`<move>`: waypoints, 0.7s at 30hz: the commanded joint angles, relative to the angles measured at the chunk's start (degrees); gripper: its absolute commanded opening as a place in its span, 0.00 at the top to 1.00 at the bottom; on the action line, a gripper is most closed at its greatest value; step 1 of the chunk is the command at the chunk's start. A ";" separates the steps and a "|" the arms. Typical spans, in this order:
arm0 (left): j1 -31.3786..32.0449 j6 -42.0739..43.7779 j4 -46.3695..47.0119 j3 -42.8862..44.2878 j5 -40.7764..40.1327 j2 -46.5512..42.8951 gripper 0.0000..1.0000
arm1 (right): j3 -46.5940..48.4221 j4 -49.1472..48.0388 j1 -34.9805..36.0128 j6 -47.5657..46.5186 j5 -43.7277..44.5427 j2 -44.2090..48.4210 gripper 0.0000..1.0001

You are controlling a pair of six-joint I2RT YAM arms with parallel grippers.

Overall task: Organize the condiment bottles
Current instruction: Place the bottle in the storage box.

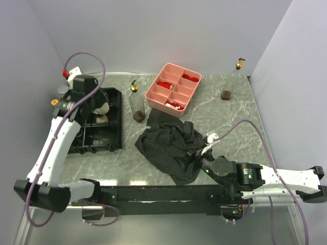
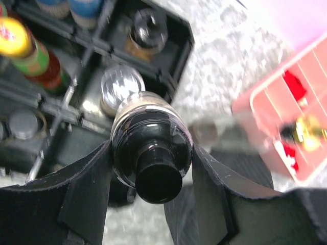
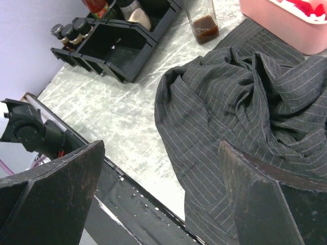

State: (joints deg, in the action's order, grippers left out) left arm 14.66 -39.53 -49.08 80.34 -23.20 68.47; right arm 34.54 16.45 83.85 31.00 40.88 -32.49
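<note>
The left gripper [image 2: 152, 178] is clamped on a clear, black-capped bottle [image 2: 150, 135] at the black tray [image 1: 117, 125] on the left. From above the wrist [image 1: 84, 89] hides most of it, but it is lifted. The right gripper [image 3: 161, 153], jaws wide apart, hangs by the striped cloth [image 3: 245, 92], with two tall bottles standing loose beyond

1. Clear round bottle with black cap [image 2: 148, 130]: clamped between the fingers of my left gripper [image 2: 151, 153], cap toward the lens, centre of frame.
2. Tall clear gold-capped bottle [image 1: 136, 104]: upright, dark brown sauce at its bottom, left of centre.
3. Second tall clear gold-capped bottle: alone, right of centre.
4. Yellow-capped bottle [image 2: 20, 46], red-and-green label: upper left.
</note>
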 commanded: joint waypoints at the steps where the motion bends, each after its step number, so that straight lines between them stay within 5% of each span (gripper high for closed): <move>1: -6.73 7.09 12.59 4.91 11.85 4.29 0.99 | -1.32 -1.77 0.35 0.20 0.07 1.55 0.00; 21: -9.29 11.66 19.55 21.79 19.60 33.73 0.99 | 0.61 -0.54 0.35 -3.23 2.62 2.52 0.00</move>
State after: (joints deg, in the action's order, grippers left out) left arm 5.76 -30.24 -34.54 96.47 -4.75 98.91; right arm 33.43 16.32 83.88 28.73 41.43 -31.55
